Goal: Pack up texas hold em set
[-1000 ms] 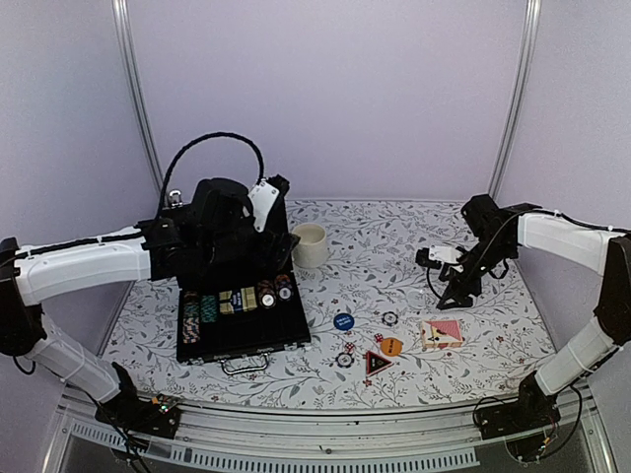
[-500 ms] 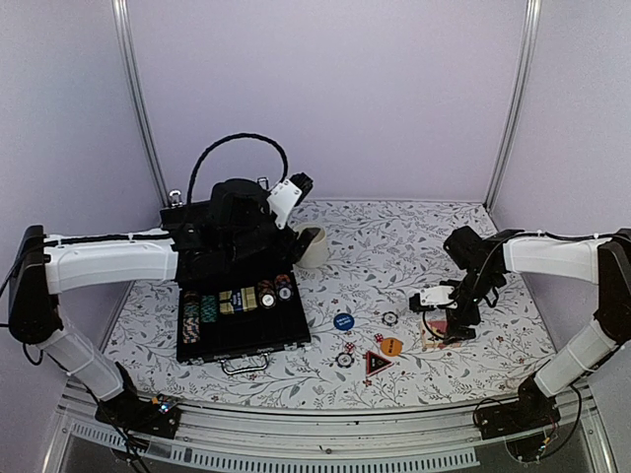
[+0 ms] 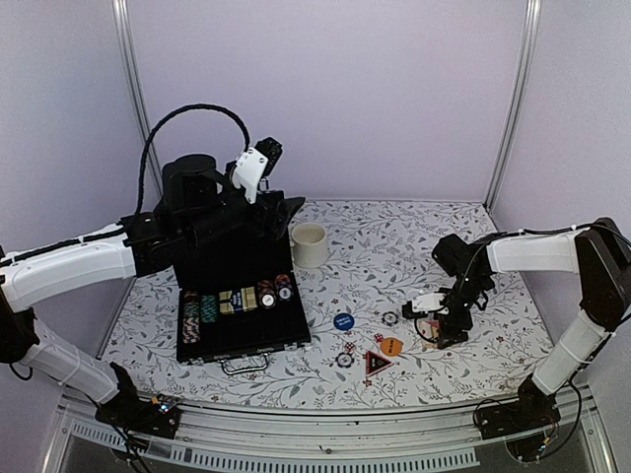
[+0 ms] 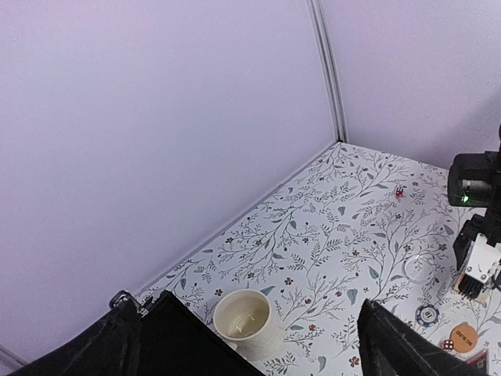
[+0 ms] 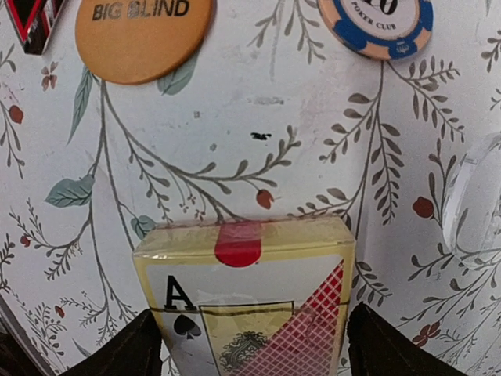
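The black case (image 3: pixel 246 345) lies open at the left with rows of striped chips (image 3: pixel 237 301) in it and its lid (image 3: pixel 232 261) propped up behind. My left gripper (image 3: pixel 284 210) hangs open above the lid's right edge, holding nothing; in the left wrist view my left gripper (image 4: pixel 250 359) looks out across the table. A red card deck (image 5: pixel 250 301) lies on the table. My right gripper (image 3: pixel 441 320) is down over it, one finger at each long side. Nearby lie an orange BIG BLIND button (image 5: pixel 143 35) and a blue chip (image 5: pixel 376 23).
A cream mug (image 3: pixel 310 244) stands right of the lid. Right of the case lie a blue round button (image 3: pixel 343 321), two red dice (image 3: pixel 379 338), a chip (image 3: pixel 344 360) and a red-and-black triangle piece (image 3: pixel 377 363). A clear disc (image 5: pixel 473 196) lies beside the deck.
My right gripper came down and toward the table's front onto the red deck, its fingers still open around it. My left arm rose and drew back from the mug, above the lid.
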You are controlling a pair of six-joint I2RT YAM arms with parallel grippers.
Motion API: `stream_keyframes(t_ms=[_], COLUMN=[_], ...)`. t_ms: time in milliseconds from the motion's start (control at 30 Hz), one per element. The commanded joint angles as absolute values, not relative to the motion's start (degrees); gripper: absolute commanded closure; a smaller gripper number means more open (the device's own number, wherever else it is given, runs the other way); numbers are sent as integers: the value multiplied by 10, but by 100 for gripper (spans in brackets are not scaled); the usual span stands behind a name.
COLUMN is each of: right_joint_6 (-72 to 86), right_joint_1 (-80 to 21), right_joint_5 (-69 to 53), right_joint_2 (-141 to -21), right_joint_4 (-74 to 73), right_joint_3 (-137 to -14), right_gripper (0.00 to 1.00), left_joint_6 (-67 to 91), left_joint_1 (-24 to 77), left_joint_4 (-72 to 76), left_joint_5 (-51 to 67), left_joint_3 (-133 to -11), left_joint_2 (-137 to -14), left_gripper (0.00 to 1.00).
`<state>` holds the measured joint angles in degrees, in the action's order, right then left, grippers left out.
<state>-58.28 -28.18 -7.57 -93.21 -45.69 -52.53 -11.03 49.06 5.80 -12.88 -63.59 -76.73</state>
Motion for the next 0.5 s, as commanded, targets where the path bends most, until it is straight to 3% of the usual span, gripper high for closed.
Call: stream_keyframes(t_ms=[0, 300, 467], right_joint_6=[-567, -542, -520], right_joint_1=[-290, -309, -310], right_joint_5=[-67, -78, -172], right_joint_2=[-946, -953, -935], right_joint_4=[-456, -465, -493], right_joint_3=[-531, -555, -615], right_gripper=[26, 41, 45], left_joint_6=[-114, -116, -109], left_joint_1=[485, 484, 485], left_joint_4=[47, 47, 42], left_joint_5=[-123, -135, -137], left_joint_3=[-624, -619, -623], left_joint_2=[-757, -754, -768], left_gripper=[3, 4, 5])
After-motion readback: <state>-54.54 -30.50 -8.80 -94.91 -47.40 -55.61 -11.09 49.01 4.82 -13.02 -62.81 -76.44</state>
